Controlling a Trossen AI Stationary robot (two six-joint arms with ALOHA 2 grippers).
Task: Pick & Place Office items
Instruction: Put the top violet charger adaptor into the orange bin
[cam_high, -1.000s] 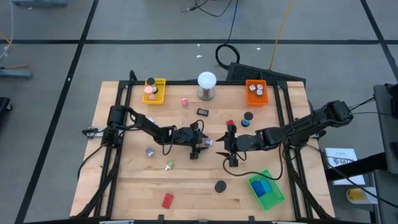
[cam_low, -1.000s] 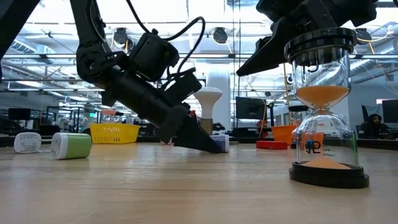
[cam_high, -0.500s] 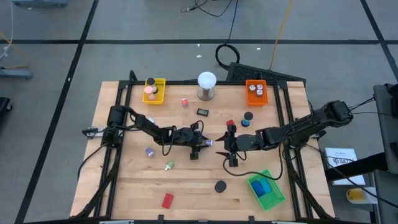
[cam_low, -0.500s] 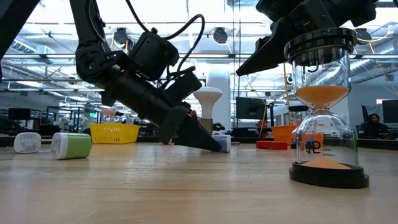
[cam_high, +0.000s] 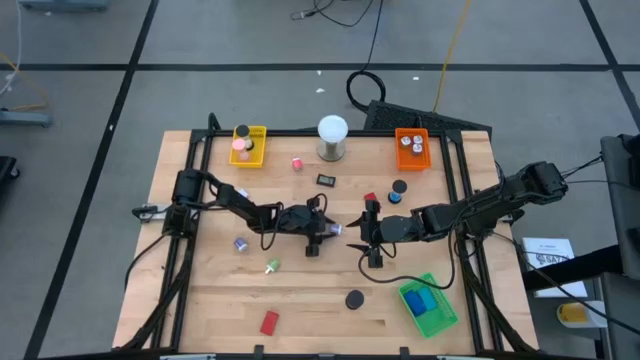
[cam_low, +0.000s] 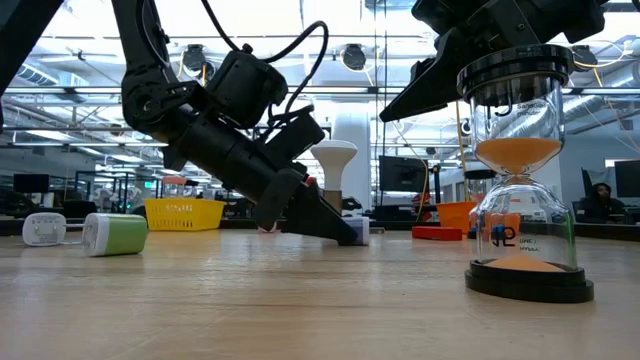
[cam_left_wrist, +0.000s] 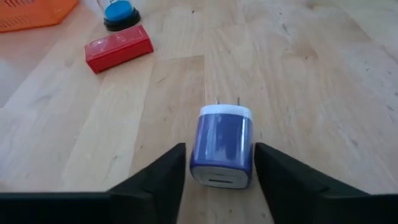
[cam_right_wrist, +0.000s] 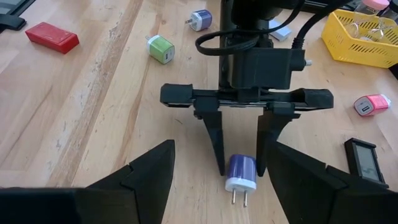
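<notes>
A blue-purple charger plug (cam_left_wrist: 222, 146) with a white pronged end lies flat on the wood, near the table's middle (cam_high: 334, 229). My left gripper (cam_left_wrist: 221, 180) is open and tipped down to the table. Its fingers (cam_right_wrist: 214, 146) stand on either side of the plug with narrow gaps. My right gripper (cam_high: 366, 238) is open and hovers just right of the plug, facing the left gripper. Loose on the table are a green plug (cam_high: 271, 266), a purple plug (cam_high: 241, 243), red blocks (cam_high: 269, 321) (cam_high: 370, 199) and a black round piece (cam_high: 354, 299).
A yellow tray (cam_high: 248, 145), an orange tray (cam_high: 412, 148) and a white ball on a metal base (cam_high: 332, 135) stand along the far edge. A green tray (cam_high: 428, 305) holding blue blocks sits near right. An hourglass (cam_low: 520, 170) stands close to the low camera. A pink item (cam_high: 297, 164) and a small black display (cam_high: 326, 180) lie far of centre.
</notes>
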